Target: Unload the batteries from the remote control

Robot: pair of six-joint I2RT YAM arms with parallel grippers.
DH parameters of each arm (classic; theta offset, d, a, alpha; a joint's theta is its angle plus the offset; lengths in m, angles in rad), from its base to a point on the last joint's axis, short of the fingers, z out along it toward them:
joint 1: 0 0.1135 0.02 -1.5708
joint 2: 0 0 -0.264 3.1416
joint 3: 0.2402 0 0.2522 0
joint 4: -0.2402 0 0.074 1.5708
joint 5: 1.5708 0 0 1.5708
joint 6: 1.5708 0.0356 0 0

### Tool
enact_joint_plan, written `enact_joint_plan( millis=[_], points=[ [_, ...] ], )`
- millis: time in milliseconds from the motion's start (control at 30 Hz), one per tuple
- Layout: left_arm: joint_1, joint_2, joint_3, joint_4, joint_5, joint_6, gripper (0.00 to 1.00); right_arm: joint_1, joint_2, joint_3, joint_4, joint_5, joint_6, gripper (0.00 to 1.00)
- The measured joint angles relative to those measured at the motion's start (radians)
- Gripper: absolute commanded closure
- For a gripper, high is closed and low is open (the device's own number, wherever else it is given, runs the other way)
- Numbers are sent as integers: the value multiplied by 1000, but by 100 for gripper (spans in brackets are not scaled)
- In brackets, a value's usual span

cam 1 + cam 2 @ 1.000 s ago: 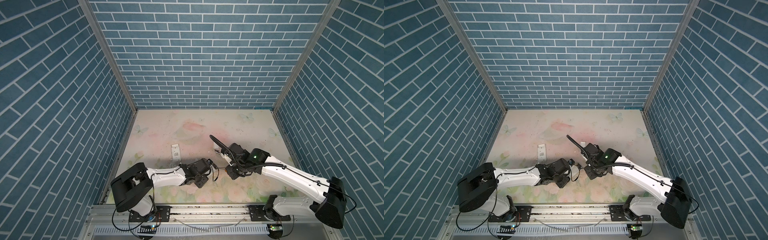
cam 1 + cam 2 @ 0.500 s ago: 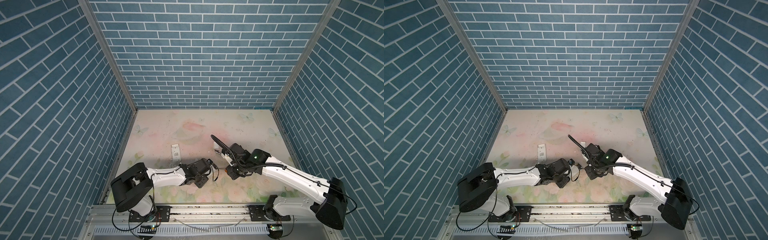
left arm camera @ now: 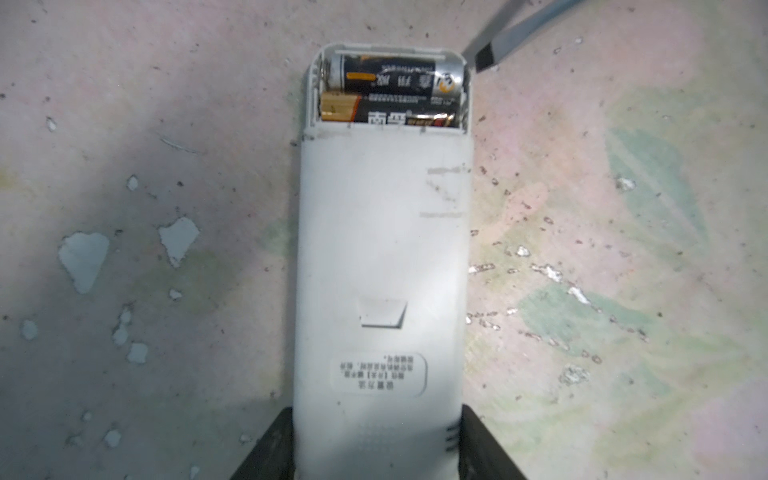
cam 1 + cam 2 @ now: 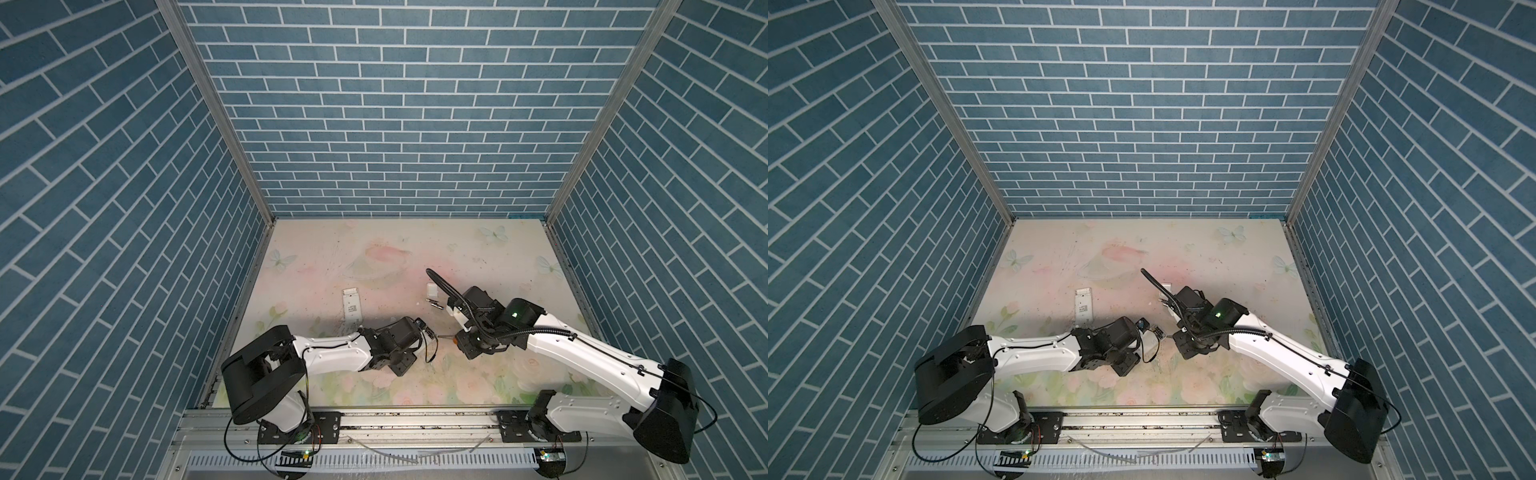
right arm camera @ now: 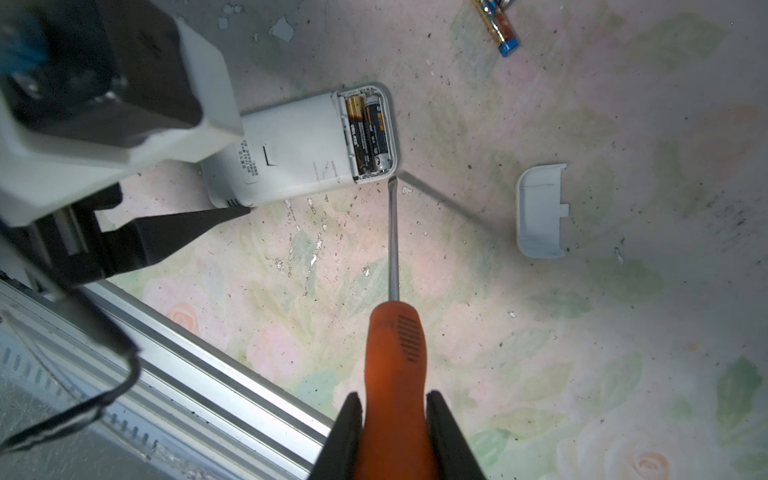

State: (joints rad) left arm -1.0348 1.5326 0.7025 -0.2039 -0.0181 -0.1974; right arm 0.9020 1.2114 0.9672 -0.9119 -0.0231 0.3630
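In the left wrist view a white remote control (image 3: 382, 257) lies back-up on the mat, with my left gripper (image 3: 376, 449) shut on its sides near one end. At the other end its compartment is uncovered and holds two dark and gold batteries (image 3: 395, 89) side by side. My right gripper (image 5: 395, 419) is shut on the orange handle of a screwdriver (image 5: 395, 353). The blade tip (image 5: 391, 179) sits just outside the remote control's (image 5: 291, 158) corner, beside the batteries (image 5: 370, 133). Both grippers meet low in the middle in a top view, left gripper (image 4: 1144, 338) and right gripper (image 4: 1177, 338).
A white cover (image 5: 540, 210) lies on the mat beyond the screwdriver, and loose batteries (image 5: 500, 29) lie farther off. A second white remote (image 4: 351, 309) lies left of centre. The metal rail (image 5: 208, 374) runs along the front edge. Blue brick walls enclose the mat.
The right arm has shifted very slightly to the right. Both grips are unchanged.
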Motion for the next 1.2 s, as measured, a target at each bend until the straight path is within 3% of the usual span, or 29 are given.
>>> enact_joint_plan(
  millis=[1200],
  points=[
    [0,0,0,0,0,0,87,-2,0,0,0,-25,0,100]
  ],
)
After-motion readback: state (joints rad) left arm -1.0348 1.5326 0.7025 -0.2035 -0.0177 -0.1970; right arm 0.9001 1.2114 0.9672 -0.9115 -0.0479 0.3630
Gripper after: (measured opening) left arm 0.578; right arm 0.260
